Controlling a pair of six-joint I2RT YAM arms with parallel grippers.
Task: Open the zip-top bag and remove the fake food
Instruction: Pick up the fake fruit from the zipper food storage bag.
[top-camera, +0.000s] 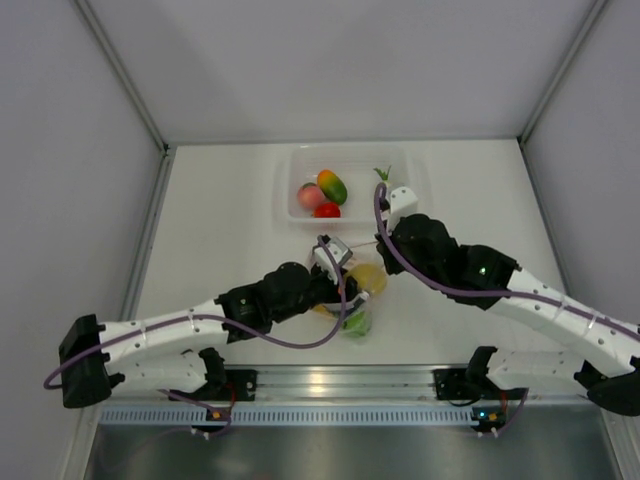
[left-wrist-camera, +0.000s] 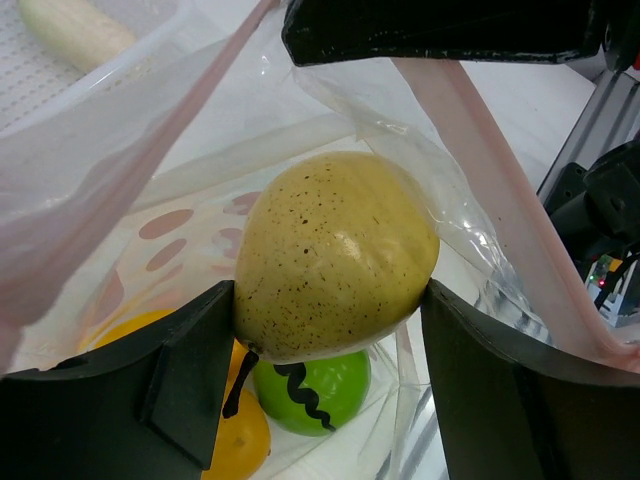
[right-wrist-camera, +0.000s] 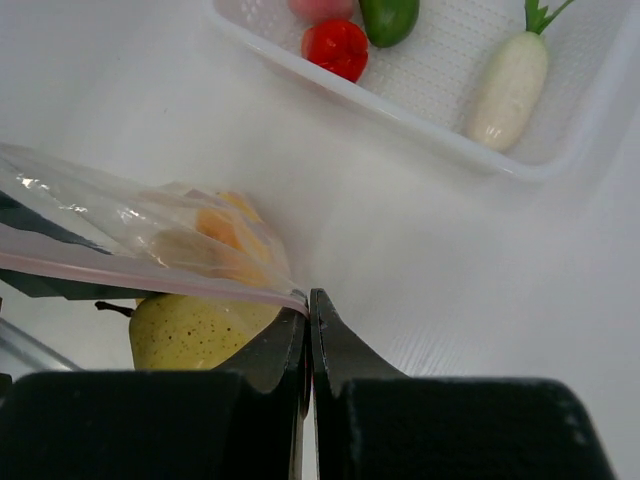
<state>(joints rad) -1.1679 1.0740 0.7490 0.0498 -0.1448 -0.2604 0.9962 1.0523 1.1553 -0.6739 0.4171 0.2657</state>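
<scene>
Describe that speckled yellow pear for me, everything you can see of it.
The pear is yellow-green with fine dark speckles, glossy like moulded plastic, with a short dark stem at one end. It sits in the open mouth of the clear zip-top bag, gripped on both sides by the black fingers of the left end effector. Deeper in the bag, beneath it, lie a green piece and an orange-yellow piece.

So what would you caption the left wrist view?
Left gripper clasps a speckled yellow pear inside the open bag, a green fruit below.
</scene>
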